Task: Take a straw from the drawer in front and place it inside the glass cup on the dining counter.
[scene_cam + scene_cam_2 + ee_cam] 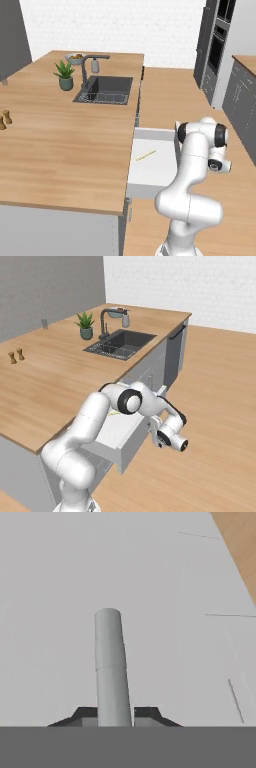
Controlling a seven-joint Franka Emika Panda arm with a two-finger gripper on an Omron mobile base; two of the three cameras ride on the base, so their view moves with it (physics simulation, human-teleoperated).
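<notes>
Though nearly closed, gripper (115,713) around handle (110,657).

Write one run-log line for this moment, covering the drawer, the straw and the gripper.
drawer: open | straw: flat on drawer floor, untouched | gripper: closed on drawer handle

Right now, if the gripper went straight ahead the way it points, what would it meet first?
The gripper has the handle between its tips, so straight ahead it would probably meet the drawer's light-grey front panel right behind; depth is unclear.
</notes>
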